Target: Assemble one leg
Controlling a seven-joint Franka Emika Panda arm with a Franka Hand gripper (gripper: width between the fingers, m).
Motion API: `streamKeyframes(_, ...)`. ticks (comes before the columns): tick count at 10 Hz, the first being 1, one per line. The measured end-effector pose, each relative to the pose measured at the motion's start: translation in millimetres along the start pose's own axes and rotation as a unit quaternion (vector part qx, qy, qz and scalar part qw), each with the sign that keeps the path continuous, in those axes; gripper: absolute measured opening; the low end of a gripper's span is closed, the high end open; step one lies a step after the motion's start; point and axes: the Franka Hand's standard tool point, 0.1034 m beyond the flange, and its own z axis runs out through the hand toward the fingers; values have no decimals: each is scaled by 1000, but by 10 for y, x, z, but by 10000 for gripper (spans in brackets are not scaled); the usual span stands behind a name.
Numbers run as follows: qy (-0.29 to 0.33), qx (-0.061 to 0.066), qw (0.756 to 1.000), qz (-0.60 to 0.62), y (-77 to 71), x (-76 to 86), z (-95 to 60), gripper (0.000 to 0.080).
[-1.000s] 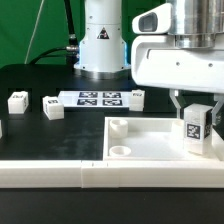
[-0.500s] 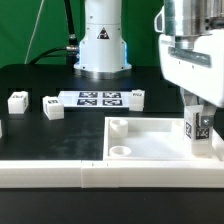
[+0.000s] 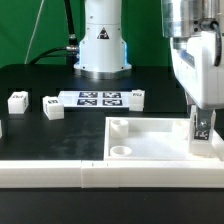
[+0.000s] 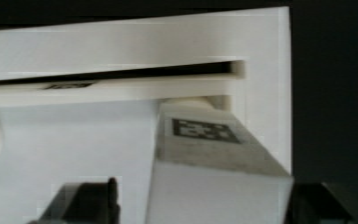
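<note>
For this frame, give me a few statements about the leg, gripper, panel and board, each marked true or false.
1. The gripper grips the leg upright at the panel's end on the exterior view's right. True.
2. The marker board lies inside the panel. False: it lies on the table behind the panel.
3. Small white blocks lie on the table near the marker board. True.
4. The leg carries no tag. False: a black-and-white tag shows on one face.

You have bright, even light in the exterior view; the white panel [image 3: 150, 141] stands out against the dark worktop [image 3: 30, 76]. Your wrist view is blurred.
</note>
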Motion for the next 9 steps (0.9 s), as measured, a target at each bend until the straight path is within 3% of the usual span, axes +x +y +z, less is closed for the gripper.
streamKeyframes(1, 0, 0, 1000, -25, 1, -6, 1, 604)
streamKeyframes(2, 2, -2, 997, -82, 2, -12, -1, 635)
streamKeyframes(5, 0, -8, 965, -261, -9, -68, 8, 647)
streamKeyframes(7, 2, -13, 929, -370, 8, -93, 42, 649)
streamKeyframes(9, 7, -29, 877, -480, 12, -83, 35, 649)
